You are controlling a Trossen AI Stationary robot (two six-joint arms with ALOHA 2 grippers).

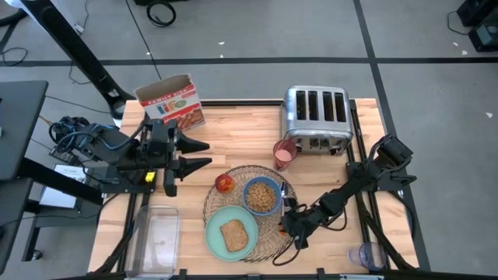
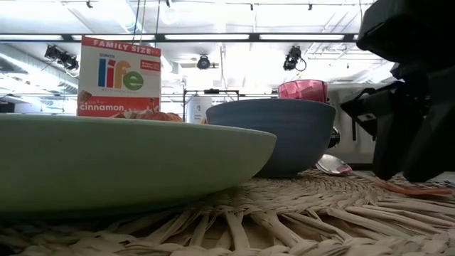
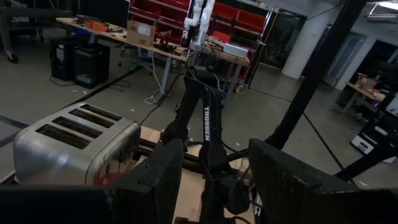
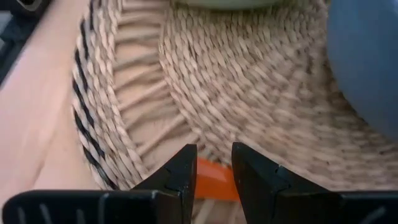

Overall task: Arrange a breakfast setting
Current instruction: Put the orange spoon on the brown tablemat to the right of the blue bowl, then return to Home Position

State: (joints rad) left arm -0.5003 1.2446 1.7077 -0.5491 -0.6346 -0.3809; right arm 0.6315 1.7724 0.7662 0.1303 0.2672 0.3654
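Resting on one woven placemat (image 1: 268, 225) were one green plate (image 1: 214, 233) with one toast slice (image 1: 233, 235), one blue bowl (image 1: 263, 195), one apple (image 1: 225, 183), right gripper (image 4: 212, 177) part open just over one orange spoon handle (image 4: 213, 185), left gripper (image 1: 204, 154) spread above bare table (image 1: 241, 140), one pink cup (image 1: 284, 154) beside one toaster (image 1: 315, 118).

We see a grey concrete floor (image 1: 249, 31) crossed by dark lines, long ceiling lights (image 2: 206, 36) overhead, red shelving (image 3: 239, 18) along the far wall, and a cluttered workbench (image 3: 143, 43) before it.
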